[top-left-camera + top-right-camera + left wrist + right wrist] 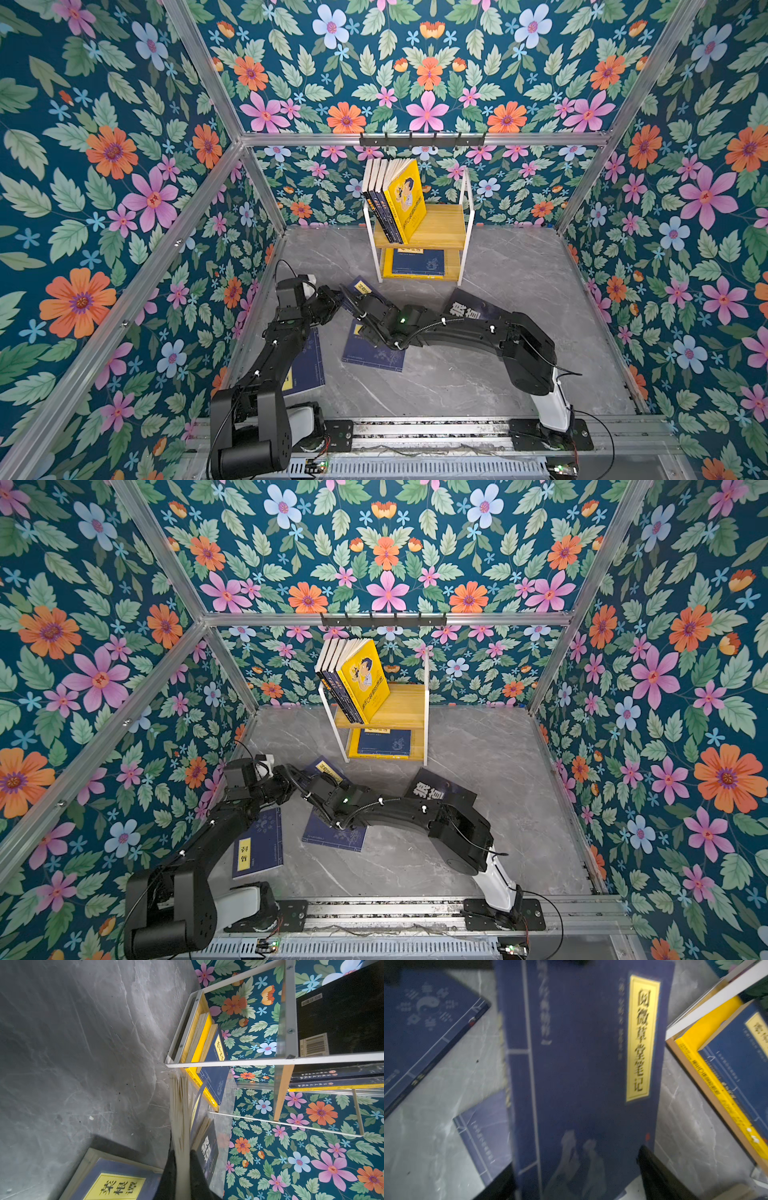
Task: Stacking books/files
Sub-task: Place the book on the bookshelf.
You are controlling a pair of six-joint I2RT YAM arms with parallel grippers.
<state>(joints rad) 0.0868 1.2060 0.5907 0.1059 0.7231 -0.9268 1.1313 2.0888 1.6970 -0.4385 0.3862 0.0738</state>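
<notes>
We start with the thin navy book (pixel 581 1064), the one with a yellow title label. It is raised off the surface (pixel 478 374) just in front of the rack (pixel 446 226), toward the left arm's side, and it shows blurred in the right wrist view. The left tool (pixel 182 1155) is clamped on a book's page edge, with the leaves fanning out beyond its fingers; we take this to be that same book. The right tool (pixel 576 1159) has its fingers set wide to either side of the cover, and we cannot tell whether they press on it or only bracket it. On the rack's upper board the dark-spined row (pixel 380 199) leans with a yellow cartoon book (pixel 409 199) at its open end. On the lower board a flat yellow book (pixel 388 268) carries a small navy book (pixel 417 262). We judge the task somewhat past halfway. What remains is the raised book and three others lying loose in front of the rack. The middle navy book (pixel 376 355) lies straight out from the rack and well apart from it. The outer navy book (pixel 257 845) lies farther off beside the left arm. The black book (pixel 467 309) with white characters lies near the rack's front corner on the right arm's side, partly under that arm.
</notes>
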